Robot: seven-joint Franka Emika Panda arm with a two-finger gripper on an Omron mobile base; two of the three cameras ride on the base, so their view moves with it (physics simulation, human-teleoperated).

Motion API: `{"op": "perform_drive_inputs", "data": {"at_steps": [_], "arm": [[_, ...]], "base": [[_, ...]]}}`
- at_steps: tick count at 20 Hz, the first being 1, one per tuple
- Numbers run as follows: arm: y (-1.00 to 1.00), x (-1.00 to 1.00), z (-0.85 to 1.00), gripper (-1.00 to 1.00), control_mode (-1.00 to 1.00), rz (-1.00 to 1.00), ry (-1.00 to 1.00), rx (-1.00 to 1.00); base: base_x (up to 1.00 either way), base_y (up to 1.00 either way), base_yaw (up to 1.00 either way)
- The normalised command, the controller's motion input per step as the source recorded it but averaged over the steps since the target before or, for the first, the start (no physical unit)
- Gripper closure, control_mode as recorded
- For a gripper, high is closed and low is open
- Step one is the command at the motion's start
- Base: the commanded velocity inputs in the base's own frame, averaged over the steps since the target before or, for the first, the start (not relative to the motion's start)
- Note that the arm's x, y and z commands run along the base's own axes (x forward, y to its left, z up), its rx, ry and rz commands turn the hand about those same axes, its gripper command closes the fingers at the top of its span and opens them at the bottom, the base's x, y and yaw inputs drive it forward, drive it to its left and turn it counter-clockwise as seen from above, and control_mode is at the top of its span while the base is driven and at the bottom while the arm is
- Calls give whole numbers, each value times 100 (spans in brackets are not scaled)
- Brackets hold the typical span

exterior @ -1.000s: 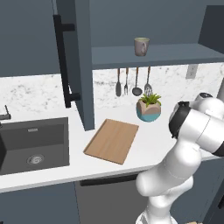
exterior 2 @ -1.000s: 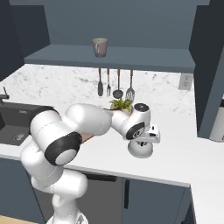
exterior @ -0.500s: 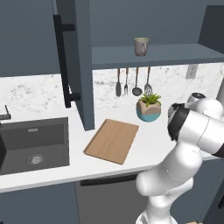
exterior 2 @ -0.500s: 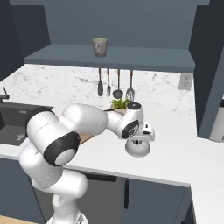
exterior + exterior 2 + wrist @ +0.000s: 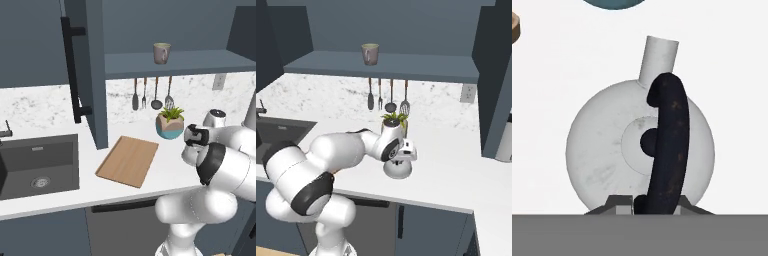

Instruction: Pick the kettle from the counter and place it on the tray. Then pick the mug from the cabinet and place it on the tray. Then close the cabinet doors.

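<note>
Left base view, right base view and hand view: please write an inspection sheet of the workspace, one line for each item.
Surface: white counter with a dark sink at its left end.
Job's things: kettle hangs from the gripper above the counter; tray lies bare, apart from it; mug is on the cabinet shelf; cabinet door stands open.
Clutter: plant pot by the backsplash; utensils hang on the wall.
Grippers: gripper is closed on the kettle's black handle.
Cables: nothing seen.
Surroundings: wall outlet; lower cabinets under the counter.
</note>
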Motion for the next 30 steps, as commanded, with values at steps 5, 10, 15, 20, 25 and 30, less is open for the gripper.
{"op": "perform_drive_inputs", "data": {"at_steps": [5, 10, 15, 20, 25, 30], "arm": [[59, -12, 32, 100, -100, 8, -17, 0], [52, -4, 54, 100, -100, 4, -8, 0], [57, 0, 30, 100, -100, 4, 0, -1], [66, 0, 21, 100, -100, 3, -2, 0], [70, 10, 1, 100, -100, 1, -3, 0], [52, 15, 0, 100, -100, 0, -1, 0]], "base": [[0, 0, 0], [0, 0, 0], [0, 0, 0], [0, 0, 0], [0, 0, 0], [0, 0, 0]]}}
